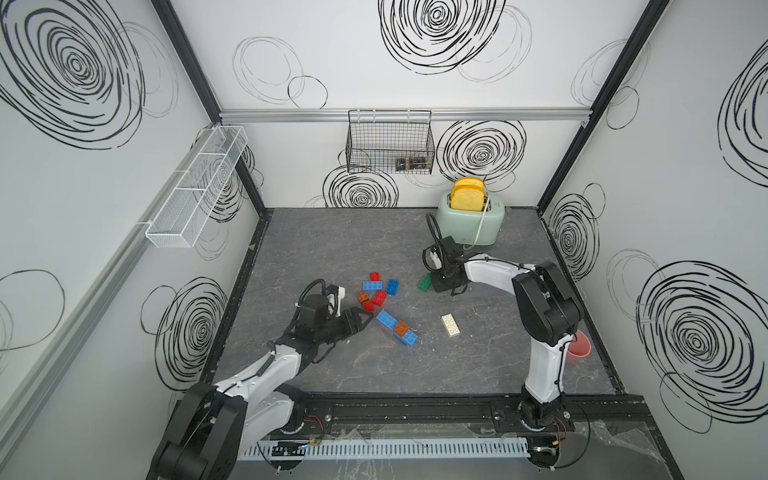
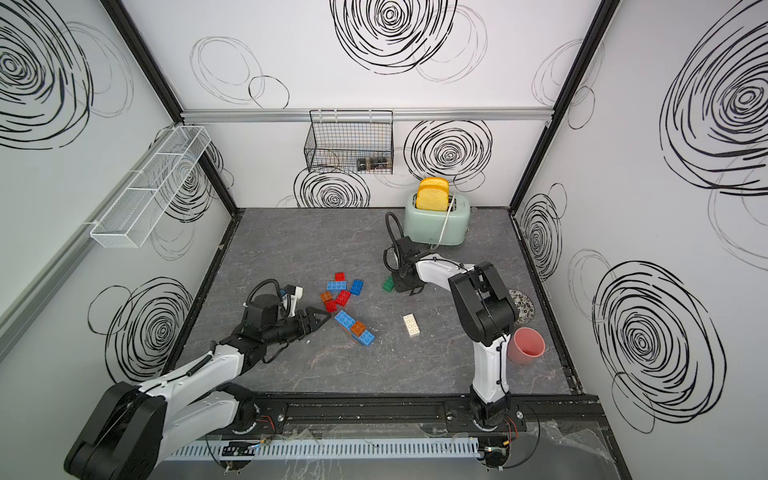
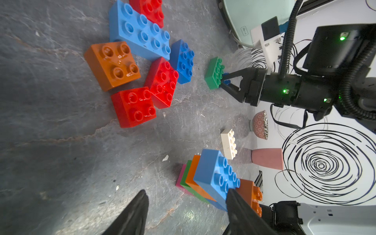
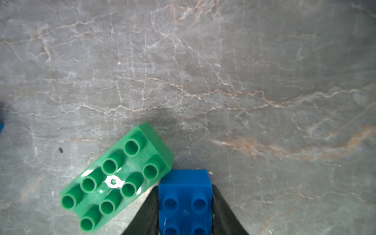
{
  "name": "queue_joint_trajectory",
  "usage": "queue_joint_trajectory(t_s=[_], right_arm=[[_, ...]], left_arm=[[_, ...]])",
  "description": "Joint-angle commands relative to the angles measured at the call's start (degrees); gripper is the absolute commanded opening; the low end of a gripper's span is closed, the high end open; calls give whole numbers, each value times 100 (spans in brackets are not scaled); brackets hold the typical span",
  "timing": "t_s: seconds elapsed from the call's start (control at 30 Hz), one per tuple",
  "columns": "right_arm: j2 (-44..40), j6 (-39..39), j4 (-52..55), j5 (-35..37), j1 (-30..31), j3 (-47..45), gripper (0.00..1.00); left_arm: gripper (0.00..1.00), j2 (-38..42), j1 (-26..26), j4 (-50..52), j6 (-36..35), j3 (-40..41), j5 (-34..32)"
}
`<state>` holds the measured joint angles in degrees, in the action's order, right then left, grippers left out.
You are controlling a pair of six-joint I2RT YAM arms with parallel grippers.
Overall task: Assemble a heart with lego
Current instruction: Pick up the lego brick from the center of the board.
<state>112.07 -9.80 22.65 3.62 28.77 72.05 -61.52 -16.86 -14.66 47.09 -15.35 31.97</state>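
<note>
Over right of centre, a bit nearer than the toaster, the right gripper is down at the table with its jaws pinched on a small blue brick. In the right wrist view both fingers sit flush against its sides. A green brick lies studs-up right beside it, one corner touching the blue one, so that's the bit to watch.

The left gripper is near-left of centre, jaws apart with nothing between them. Its tips are just beside the half-built stack. That stack is roughly mid-table: blue and orange on top, with orange, green and pink layers staggered underneath. The loose pile of red, blue and orange bricks is just to the far side of it, and a white brick lies off to its right.

So I'd call this the pick-up step: grabbing the next piece for the heart, which doesn't look like a heart yet.

My guess for the next move is a straight lift so the green brick doesn't get dragged along. After that, carry the blue one near-left to the stack, line up the studs and press down. The left gripper looks well placed to brace the stack, otherwise I'd expect it to skid.
</note>
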Motion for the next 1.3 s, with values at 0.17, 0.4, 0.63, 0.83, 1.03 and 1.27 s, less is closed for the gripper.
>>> queue_joint_trajectory(t_s=[0.17,0.4,0.63,0.83,1.03,1.27], right_arm=[[-151,74,271,47,-3,151,42],[-184,91,285,16,-12,221,45],[-151,118,335,-2,-12,299,45],[-124,140,338,-23,-2,274,39],[-207,188,395,-54,14,274,34],[-754,237,621,-18,166,209,33]], left_arm=[[65,-28,44,-183,-33,6,9],[65,-36,26,-180,-31,6,-2],[65,-54,-1,-182,-27,-3,-24],[65,-90,-10,-196,-25,-19,-33],[65,-115,-39,-199,-29,-39,-33],[65,-89,-131,-207,-21,-74,-8]])
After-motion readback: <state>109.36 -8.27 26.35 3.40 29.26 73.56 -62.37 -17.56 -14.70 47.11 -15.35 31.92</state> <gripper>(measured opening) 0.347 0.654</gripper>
